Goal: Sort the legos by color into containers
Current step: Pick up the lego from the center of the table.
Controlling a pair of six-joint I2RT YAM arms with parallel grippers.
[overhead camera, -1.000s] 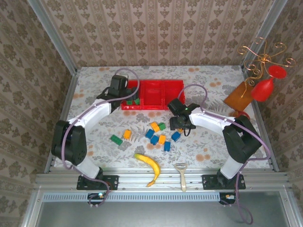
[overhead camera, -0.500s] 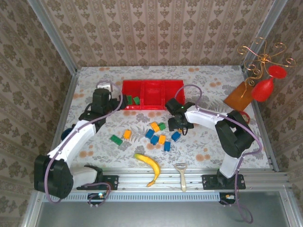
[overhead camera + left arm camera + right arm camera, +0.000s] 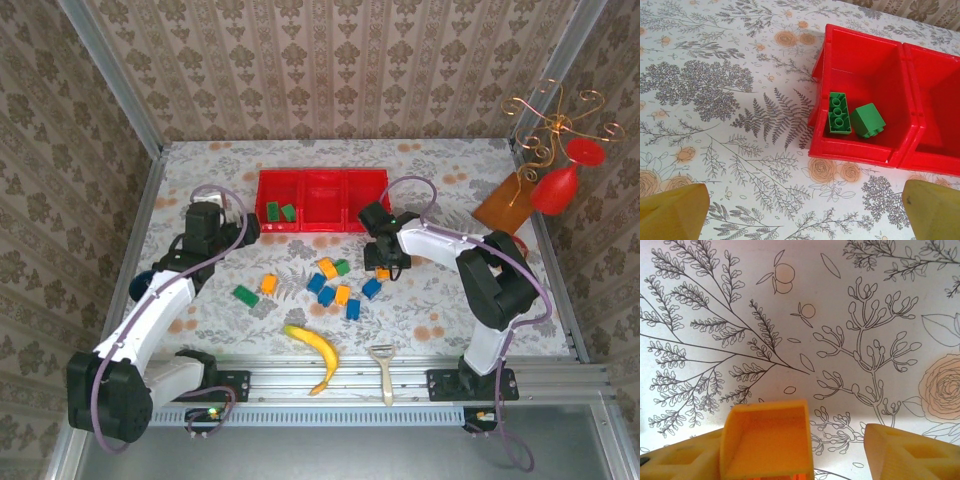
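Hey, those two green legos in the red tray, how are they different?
The left green lego is long and narrow; the right green lego is short and squarish. The left one lies flat, hollow underside facing up; the right one is tipped, studs pointing sideways. Both are green and sit side by side in the left-end compartment of the red tray.

Top view: left arm stretched up the left side of frame, left gripper (image 3: 243, 228) jaws spread wide. Right arm elbow at right of frame; right gripper (image 3: 385, 270) pointing down, jaws partly apart.
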